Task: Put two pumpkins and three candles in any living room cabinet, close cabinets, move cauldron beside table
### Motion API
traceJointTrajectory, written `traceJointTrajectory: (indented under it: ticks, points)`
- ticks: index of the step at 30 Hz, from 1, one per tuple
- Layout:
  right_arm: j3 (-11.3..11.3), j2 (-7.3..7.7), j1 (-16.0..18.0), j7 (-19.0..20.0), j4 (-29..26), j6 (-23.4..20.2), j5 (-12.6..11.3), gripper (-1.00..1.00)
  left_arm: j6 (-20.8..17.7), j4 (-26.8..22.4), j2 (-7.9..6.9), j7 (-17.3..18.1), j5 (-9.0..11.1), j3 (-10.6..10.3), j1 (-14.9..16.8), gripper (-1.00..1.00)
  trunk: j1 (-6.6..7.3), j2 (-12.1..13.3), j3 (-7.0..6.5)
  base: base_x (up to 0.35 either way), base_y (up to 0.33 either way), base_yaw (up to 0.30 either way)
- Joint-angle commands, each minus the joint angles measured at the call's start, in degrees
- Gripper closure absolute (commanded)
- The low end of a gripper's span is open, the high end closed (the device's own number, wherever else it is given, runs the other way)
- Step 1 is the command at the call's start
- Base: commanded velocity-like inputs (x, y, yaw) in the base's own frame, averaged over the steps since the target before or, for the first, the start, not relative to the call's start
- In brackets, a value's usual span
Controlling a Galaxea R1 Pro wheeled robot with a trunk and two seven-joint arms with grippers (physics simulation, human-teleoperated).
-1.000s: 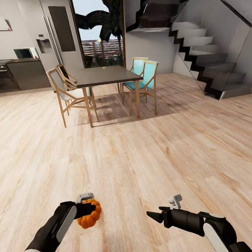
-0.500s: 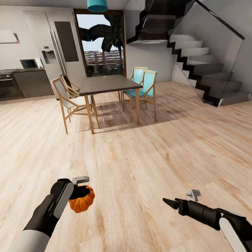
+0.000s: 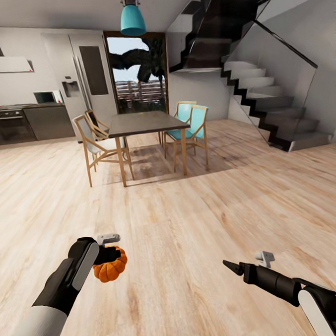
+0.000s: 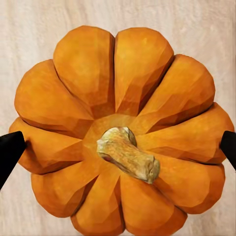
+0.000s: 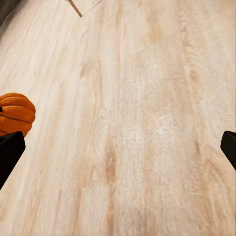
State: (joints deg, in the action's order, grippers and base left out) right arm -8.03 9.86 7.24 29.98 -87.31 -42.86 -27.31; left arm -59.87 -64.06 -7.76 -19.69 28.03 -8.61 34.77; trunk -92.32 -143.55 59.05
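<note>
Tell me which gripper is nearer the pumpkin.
Left. The left gripper is clamped on the pumpkin; the right gripper hangs well off to its side, empty.

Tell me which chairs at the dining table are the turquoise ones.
The two chairs on the staircase side of the dining table have turquoise seats and backs; those on the kitchen side are plain wood with pale seats.

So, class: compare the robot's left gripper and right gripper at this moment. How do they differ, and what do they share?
The left gripper is shut on the pumpkin; the right gripper holds nothing.
In the left wrist view the fingertips press the pumpkin's sides; in the right wrist view the fingertips stand apart over bare wooden floor.
Both are black and hang above that floor.
</note>
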Motion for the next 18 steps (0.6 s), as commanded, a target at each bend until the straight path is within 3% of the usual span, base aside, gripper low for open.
traceJointTrajectory:
  ticks: [1,8,18]
  points:
    - [-0.1,-0.01,0.0,0.1,0.1,-0.4,-0.2,-1.00,-0.1,0.0,-0.06,-0.6,0.6,-0.2,0.0,1.00,0.03,0.0,-0.17,0.000,0.000,0.000]
    - [-0.2,-0.01,0.0,0.3,1.2,-0.4,-0.2,-1.00,-0.1,0.1,-0.06,-0.7,0.6,-0.2,0.0,1.00,0.21,0.1,-1.72,0.000,0.000,0.000]
    - [-0.5,0.03,0.1,0.2,1.6,-0.4,-0.2,-1.00,-0.1,0.4,-0.06,-0.6,0.5,-0.2,0.0,1.00,0.21,0.1,-1.72,0.000,0.000,0.000]
